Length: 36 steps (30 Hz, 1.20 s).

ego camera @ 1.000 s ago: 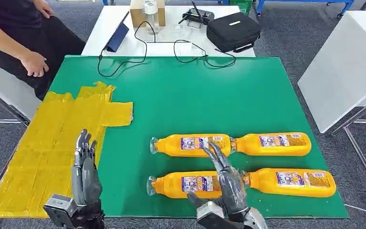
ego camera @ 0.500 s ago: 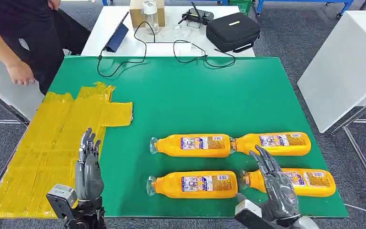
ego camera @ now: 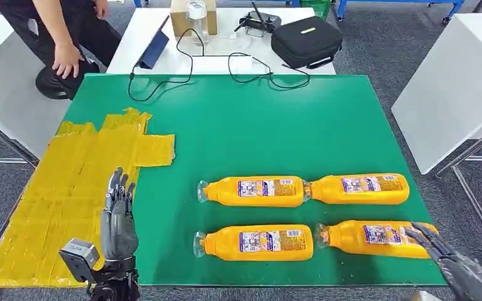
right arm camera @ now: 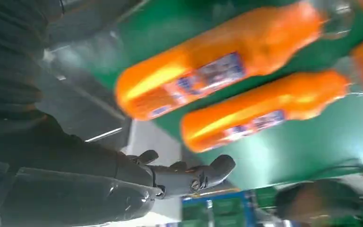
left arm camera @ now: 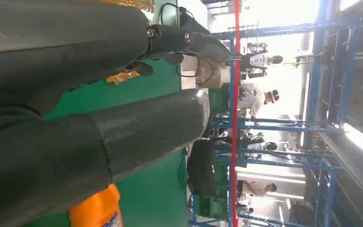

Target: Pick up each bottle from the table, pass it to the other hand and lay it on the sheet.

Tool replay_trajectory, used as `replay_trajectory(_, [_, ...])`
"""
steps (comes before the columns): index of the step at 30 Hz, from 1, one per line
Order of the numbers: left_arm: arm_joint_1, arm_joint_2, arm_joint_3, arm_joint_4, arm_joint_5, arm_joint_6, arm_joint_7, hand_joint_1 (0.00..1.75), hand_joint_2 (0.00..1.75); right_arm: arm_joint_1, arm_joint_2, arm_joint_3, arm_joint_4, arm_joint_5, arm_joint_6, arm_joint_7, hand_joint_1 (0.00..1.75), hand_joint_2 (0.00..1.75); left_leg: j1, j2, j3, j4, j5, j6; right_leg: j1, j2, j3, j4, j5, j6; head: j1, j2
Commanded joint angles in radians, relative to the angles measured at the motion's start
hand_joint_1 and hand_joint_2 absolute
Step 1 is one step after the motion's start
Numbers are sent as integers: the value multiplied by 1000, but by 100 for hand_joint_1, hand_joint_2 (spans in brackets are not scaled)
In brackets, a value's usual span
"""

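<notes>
Several orange bottles lie on their sides on the green mat (ego camera: 251, 125), in two rows. The near row holds one bottle (ego camera: 254, 242) and another (ego camera: 370, 238) to its right; a far pair (ego camera: 253, 190) lies behind them. The yellow sheet (ego camera: 56, 194) covers the mat's left part. My left hand (ego camera: 118, 216) stands open with straight fingers at the sheet's right edge, holding nothing. My right hand (ego camera: 458, 271) is open at the near right corner, its fingertips (ego camera: 422, 232) by the base end of the near right bottle. In the right wrist view two bottles (right arm camera: 217, 61) lie beyond the hand (right arm camera: 123, 184).
A person (ego camera: 69, 37) stands at the far left corner. Behind the mat a white table carries a black case (ego camera: 306, 39), cables, a tablet and a box. A white cabinet (ego camera: 458, 81) stands to the right.
My right hand has swung right, from above the near left bottle to the near right corner. The left hand has barely moved. The person has stepped back along the far left.
</notes>
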Motion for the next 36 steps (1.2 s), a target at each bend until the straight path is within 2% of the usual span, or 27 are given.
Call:
replay_trajectory(1, [-31, 20, 8, 67, 5, -3, -5, 0, 0, 11, 69, -160, -45, 12, 47, -22, 0, 175, -1, -1, 3, -2, 0, 1, 0, -3, 4, -1, -1, -2, 0, 0])
replay_trajectory(3, [-31, 20, 8, 67, 5, -3, -5, 0, 0, 11, 69, -160, -45, 12, 47, -22, 0, 175, -1, -1, 3, -2, 0, 1, 0, -3, 4, -2, -1, -2, 0, 0])
replay_trajectory(7, [-17, 22, 15, 67, 13, -17, -10, 0, 0, 21, 81, -251, -74, 65, 141, -24, 0, 175, -1, -1, 5, -2, 0, 2, 0, -3, 5, -2, -1, -3, 0, 0])
replay_trajectory(11, [-3, 37, 7, 90, 15, -35, -35, 0, 0, 9, 131, -289, -78, 169, 203, -73, 0, 175, -1, -1, 6, -3, 0, 2, 0, -4, 7, -3, -1, -3, 0, 0])
replay_trajectory(14, [-17, 45, -7, 124, 23, -47, -52, 0, 0, 14, 173, -285, -68, 240, 214, -90, 0, 175, -1, 1, 7, -4, 0, 2, 0, -2, 7, -4, -1, -3, 0, 0])
replay_trajectory(18, [-21, 44, -7, 124, 23, -47, -51, 0, 0, 13, 174, -283, -67, 242, 212, -90, 0, 175, -1, -1, 4, -2, 1, 2, 0, -3, 5, -2, 0, -2, 0, 0])
replay_trajectory(22, [-45, 47, -14, 138, 29, -55, -51, 0, 0, 23, 176, -255, -49, 332, 181, -84, 0, 175, -1, 0, 6, -3, 0, 3, 1, -3, 7, -3, 0, -3, 0, 0])
replay_trajectory(26, [-55, 43, -13, 142, 32, -57, -45, 0, 0, 0, 132, -188, 13, 393, 98, -49, 0, 175, 0, 1, 5, -3, 0, 3, 1, -1, 6, -3, 0, -2, 0, 0])
replay_trajectory(29, [-57, 50, -18, 146, 37, -50, -43, 0, 0, -42, 41, -128, 93, 361, 43, 2, 0, 175, -1, 5, 7, -4, 0, 3, 1, 1, 7, -5, 1, -2, 0, 0])
replay_trajectory(34, [-57, 51, -18, 147, 38, -50, -43, 0, 0, -53, 16, -102, 118, 344, 26, 24, 0, 175, 0, 3, 5, -2, 0, 3, 1, 0, 6, -3, 1, -2, 0, 0])
replay_trajectory(36, [-59, 52, -19, 152, 39, -48, -44, 0, 0, -77, -31, -25, 175, 317, -25, 75, 0, 175, -1, 2, 5, -2, 1, 4, 0, -1, 6, -3, 1, -1, 0, 0])
